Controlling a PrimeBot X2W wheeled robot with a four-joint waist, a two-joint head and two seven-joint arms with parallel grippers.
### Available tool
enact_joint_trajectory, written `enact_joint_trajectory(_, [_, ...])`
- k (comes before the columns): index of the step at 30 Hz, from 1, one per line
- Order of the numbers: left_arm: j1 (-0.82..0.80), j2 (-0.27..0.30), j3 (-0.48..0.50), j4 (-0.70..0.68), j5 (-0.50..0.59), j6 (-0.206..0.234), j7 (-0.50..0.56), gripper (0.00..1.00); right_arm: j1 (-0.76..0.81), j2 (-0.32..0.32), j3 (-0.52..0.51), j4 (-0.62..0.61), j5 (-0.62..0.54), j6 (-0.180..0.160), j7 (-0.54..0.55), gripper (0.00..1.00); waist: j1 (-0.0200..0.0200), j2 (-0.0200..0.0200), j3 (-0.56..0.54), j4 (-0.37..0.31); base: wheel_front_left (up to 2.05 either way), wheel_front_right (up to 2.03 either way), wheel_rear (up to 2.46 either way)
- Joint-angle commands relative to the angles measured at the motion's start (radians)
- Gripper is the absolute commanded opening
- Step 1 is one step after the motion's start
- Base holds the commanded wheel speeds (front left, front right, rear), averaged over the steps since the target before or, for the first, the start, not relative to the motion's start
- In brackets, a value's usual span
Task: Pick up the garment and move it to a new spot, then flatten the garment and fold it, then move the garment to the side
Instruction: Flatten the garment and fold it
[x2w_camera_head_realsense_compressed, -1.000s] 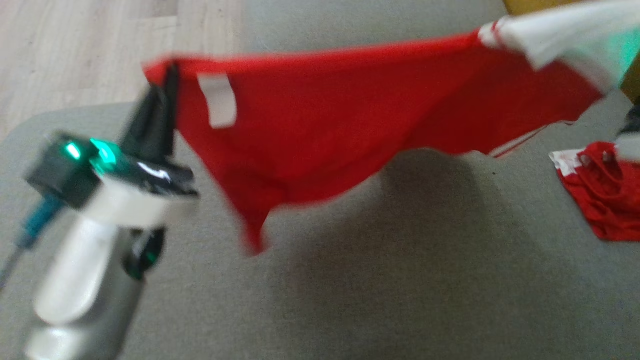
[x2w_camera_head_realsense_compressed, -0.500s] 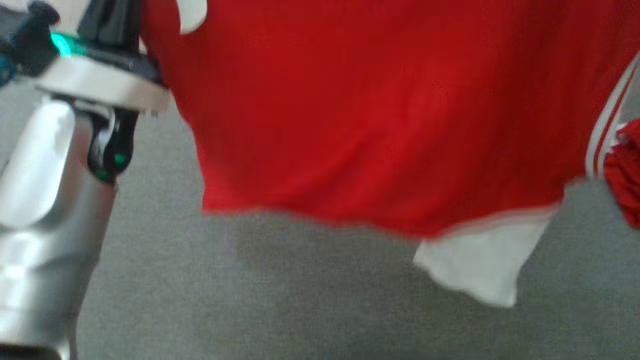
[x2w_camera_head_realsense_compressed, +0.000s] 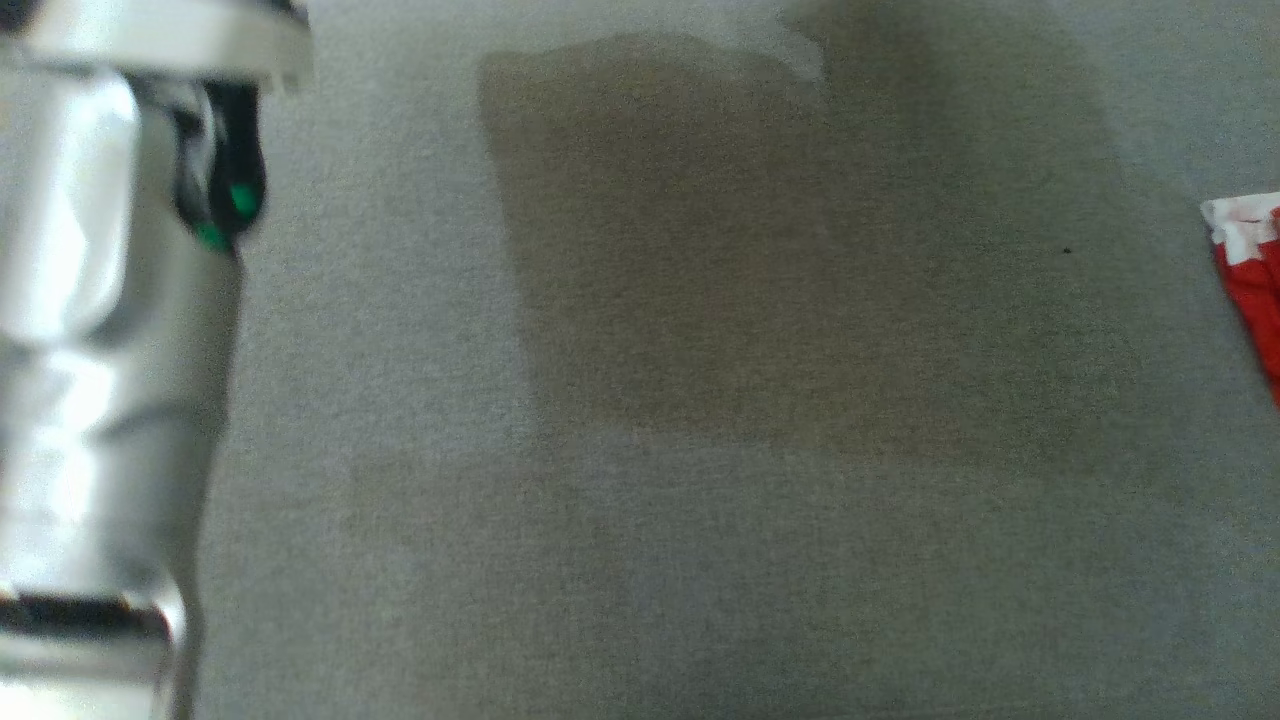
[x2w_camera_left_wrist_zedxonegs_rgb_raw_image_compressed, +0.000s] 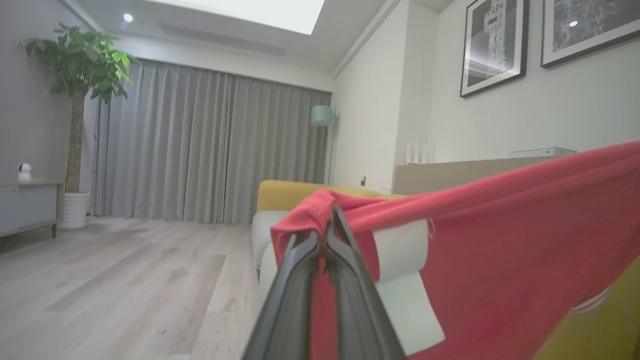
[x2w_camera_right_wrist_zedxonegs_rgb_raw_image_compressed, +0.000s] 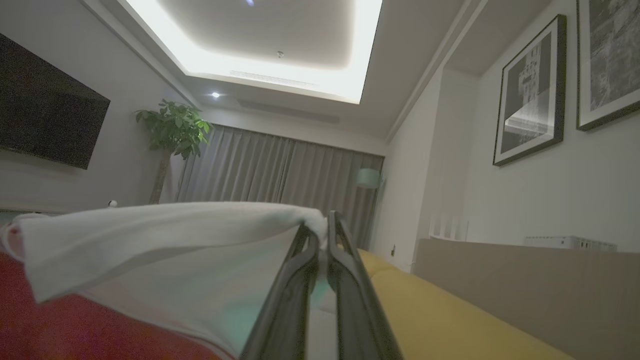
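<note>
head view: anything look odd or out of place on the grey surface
One thing: a second red and white cloth lies crumpled at the right edge of the grey surface, cut off by the frame. The broad dark patch is only a shadow, likely from the red garment held up.

A grey fabric surface (x2w_camera_head_realsense_compressed: 700, 560) spreads out, crossed by a broad shadow (x2w_camera_head_realsense_compressed: 680, 250). A red-and-white cloth (x2w_camera_head_realsense_compressed: 1250, 290) lies at its right edge. Pale wooden floor (x2w_camera_left_wrist_zedxonegs_rgb_raw_image_compressed: 100, 285) runs to grey curtains (x2w_camera_left_wrist_zedxonegs_rgb_raw_image_compressed: 200, 150) on the far wall. A potted tree (x2w_camera_left_wrist_zedxonegs_rgb_raw_image_compressed: 80, 70) stands far left beside a low sideboard (x2w_camera_left_wrist_zedxonegs_rgb_raw_image_compressed: 25, 205) carrying a small white camera (x2w_camera_left_wrist_zedxonegs_rgb_raw_image_compressed: 23, 171). A floor lamp (x2w_camera_left_wrist_zedxonegs_rgb_raw_image_compressed: 321, 115) stands at the curtains' right end. Framed pictures (x2w_camera_left_wrist_zedxonegs_rgb_raw_image_compressed: 495, 45) hang on the right wall, a dark television (x2w_camera_right_wrist_zedxonegs_rgb_raw_image_compressed: 45, 120) on the left. A yellow cushion (x2w_camera_left_wrist_zedxonegs_rgb_raw_image_compressed: 285, 192) sits nearer.
</note>
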Motion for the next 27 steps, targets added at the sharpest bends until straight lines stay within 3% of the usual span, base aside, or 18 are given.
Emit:
enact_joint_trajectory(1, [0.074, 0.024, 0.073, -0.006, -0.007, 0.001, -0.003, 0.0, 0.092, 0.003, 0.004, -0.025, 0.036, 0.006, -0.005, 0.0, 0.0002, 0.0, -0.018, -0.017, 0.0, 0.0, 0.0])
enact_joint_trajectory(10, [0.548, -0.128, 0.23, 0.106, -0.026, -0.029, -0.004, 0.0, 0.677, 0.015, 0.096, -0.097, 0.21, 0.006, -0.005, 0.0, 0.0002, 0.0, -0.082, -0.053, 0.0, 0.0, 0.0])
enact_joint_trajectory(14, [0.661, -0.162, 0.271, 0.145, -0.033, -0.04, -0.004, 0.0, 0.84, 0.023, 0.105, -0.129, 0.257, 0.006, -0.005, 0.0, 0.0002, 0.0, -0.113, -0.063, 0.0, 0.0, 0.0])
enact_joint_trajectory(20, [0.855, -0.18, 0.325, 0.159, -0.062, -0.053, -0.004, 0.0, 1.087, 0.036, 0.133, -0.192, 0.323, 0.006, -0.005, 0.0, 0.0002, 0.0, -0.206, -0.089, 0.0, 0.0, 0.0])
enact_joint_trajectory(27, [1.002, -0.18, 0.29, 0.104, -0.115, -0.056, -0.004, 0.0, 1.25, 0.028, 0.127, -0.245, 0.358, 0.006, -0.005, 0.0, 0.0002, 0.0, -0.257, -0.085, 0.0, 0.0, 0.0])
